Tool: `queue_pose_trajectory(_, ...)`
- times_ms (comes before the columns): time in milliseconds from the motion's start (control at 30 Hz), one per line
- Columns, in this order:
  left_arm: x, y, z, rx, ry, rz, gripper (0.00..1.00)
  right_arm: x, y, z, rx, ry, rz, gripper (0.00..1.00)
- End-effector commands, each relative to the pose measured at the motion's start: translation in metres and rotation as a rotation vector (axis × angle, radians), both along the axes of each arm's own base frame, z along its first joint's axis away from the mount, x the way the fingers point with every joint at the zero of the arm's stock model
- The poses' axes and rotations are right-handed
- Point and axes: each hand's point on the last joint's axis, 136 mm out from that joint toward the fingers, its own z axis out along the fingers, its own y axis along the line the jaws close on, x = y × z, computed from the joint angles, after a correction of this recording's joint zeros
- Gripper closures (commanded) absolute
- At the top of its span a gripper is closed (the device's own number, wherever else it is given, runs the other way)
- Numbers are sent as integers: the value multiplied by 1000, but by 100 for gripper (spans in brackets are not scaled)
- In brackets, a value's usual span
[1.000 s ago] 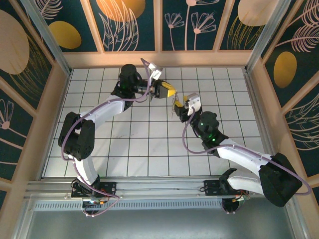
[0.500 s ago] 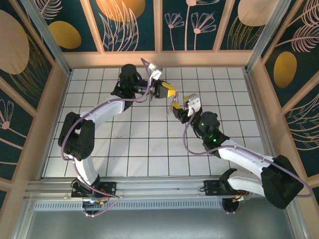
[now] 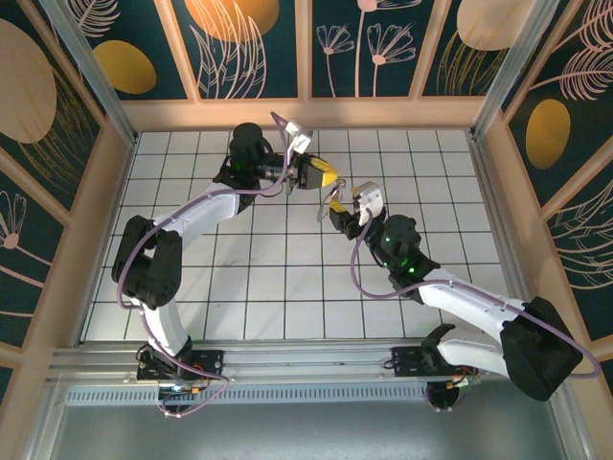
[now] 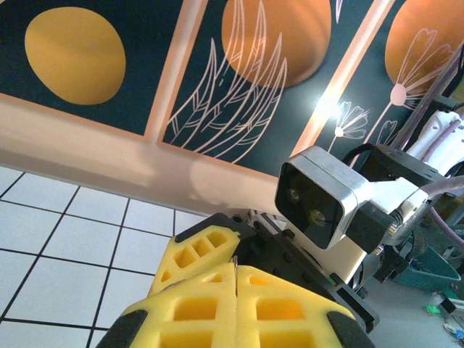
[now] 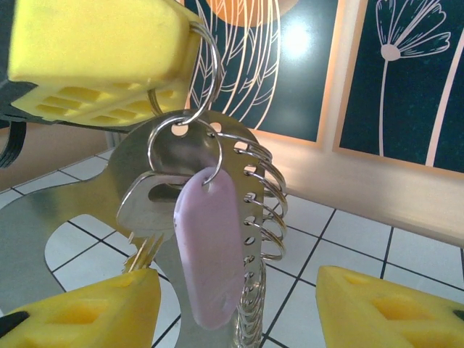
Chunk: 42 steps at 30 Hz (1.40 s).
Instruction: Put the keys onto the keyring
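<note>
We find the left gripper [image 4: 235,293] with its jaws pressed together, the yellow pads [image 5: 101,51] clamped on the keyring [image 5: 218,71], whose thin silver loop curves out from the pads' right edge. From that loop a smaller ring hangs down, and on it the key [image 5: 210,250] dangles. Its lilac-pink oval head faces us, with a pale silver piece just behind it on the left. Behind the key we see a curved silver metal plate [image 5: 80,217] and a stack of thin wire loops [image 5: 262,210] running down its right side. The right gripper [image 5: 235,312] sits below this bunch with its jaws apart, one yellow finger [image 5: 80,312] on each side and the key hanging between them. Whether the near finger touches the hanging metal we cannot tell. From above, the left gripper [image 3: 328,178] and the right gripper [image 3: 336,209] meet nose to nose over the far middle of the white tiled surface [image 3: 259,287]. The bunch is a small glint between them.
</note>
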Motion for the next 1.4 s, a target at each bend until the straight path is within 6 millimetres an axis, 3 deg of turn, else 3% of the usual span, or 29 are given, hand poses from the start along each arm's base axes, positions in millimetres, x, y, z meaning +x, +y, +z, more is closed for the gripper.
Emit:
queue_pose_trajectory(0, -10, 1, 26, -36, -86, -29, 100, -5, 3, 4, 30, -11, 17, 40)
queue_pose_trajectory(200, -10, 1, 25, -33, -85, -25, 100, -6, 2, 4, 10, -14, 19, 34)
queue_pose_trajectory(533, -9, 1, 23, -31, -83, -25, 100, -13, 7, 2, -30, 3, 66, 34)
queue_pose_trajectory(833, -10, 1, 23, -29, -83, -26, 100, -10, -2, -2, -42, 7, 25, 33)
queue_pose_trajectory(1133, -8, 0, 22, -27, -77, -25, 100, -3, -12, 10, 0, -10, -9, 33)
queue_pose_trajectory(1367, -8, 0, 23, -30, -83, -26, 100, 2, -30, -13, -11, 56, -49, 33)
